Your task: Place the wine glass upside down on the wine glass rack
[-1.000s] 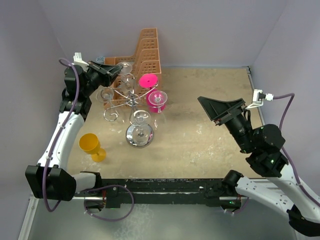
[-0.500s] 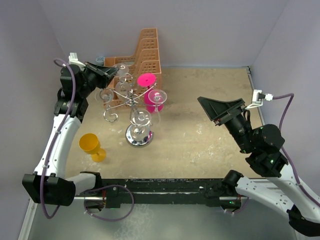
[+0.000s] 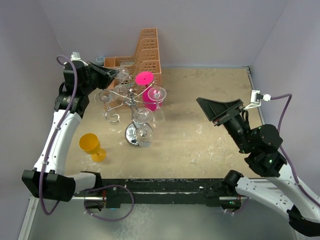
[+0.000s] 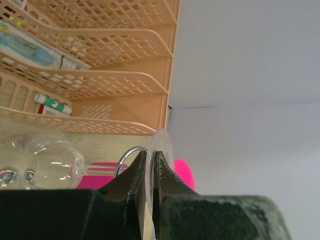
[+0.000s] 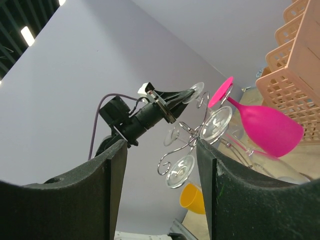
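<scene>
Top of the wine glass rack (image 3: pixel 131 96) and the pink glass (image 3: pixel 150 97) hung on it have swung slightly left vs a second ago. Left gripper (image 4: pixel 149 159) is pinched tight on the foot of the clear wine glass (image 4: pixel 164 142), bowl down at the rack's far-left scrolls. Can't tell if it's seated. Right gripper (image 3: pixel 206 111) is spread wide, empty, well right.

Pale lavender-grey walls close the scene in on three sides: a back wall (image 3: pixel 210 30), a left wall (image 3: pixel 25 60) and a right wall (image 3: pixel 295 45). The table (image 3: pixel 210 100) has a sandy tan top with pale scuffs. A black rail (image 3: pixel 165 186) runs along its near edge, with a dull grey metal sheet (image 3: pixel 165 225) beyond it. In the right wrist view, bright strip lights (image 5: pixel 27 35) glow among dark ceiling slats (image 5: pixel 11 22).
</scene>
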Controlling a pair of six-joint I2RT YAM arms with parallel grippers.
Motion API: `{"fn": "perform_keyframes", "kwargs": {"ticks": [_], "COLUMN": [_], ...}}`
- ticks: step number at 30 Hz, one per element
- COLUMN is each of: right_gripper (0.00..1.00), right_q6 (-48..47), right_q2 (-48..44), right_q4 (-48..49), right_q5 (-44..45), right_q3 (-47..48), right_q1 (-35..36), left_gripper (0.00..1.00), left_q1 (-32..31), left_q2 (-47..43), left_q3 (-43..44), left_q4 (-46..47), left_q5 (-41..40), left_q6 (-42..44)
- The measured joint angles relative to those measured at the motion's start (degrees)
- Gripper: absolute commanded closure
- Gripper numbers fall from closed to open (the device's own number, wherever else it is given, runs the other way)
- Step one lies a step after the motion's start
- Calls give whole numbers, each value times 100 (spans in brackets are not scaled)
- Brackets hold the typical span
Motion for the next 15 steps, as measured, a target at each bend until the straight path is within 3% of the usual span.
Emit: {"fn": "perform_keyframes", "kwargs": {"ticks": [5, 15], "right_gripper": [40, 41], "right_q6": [2, 28], "right_q2": [-2, -55], "right_q4": [-2, -7], "right_q5": [2, 4], "right_q3": [-35, -55], "right_q1": [0, 0], "left_gripper": [95, 75], "left_q1": [-105, -109], "left_q2": [52, 61], "left_q3": [4, 260], "left_q4": [-313, -730], "left_q5": [-190, -535], "left_q6": [87, 240]}}
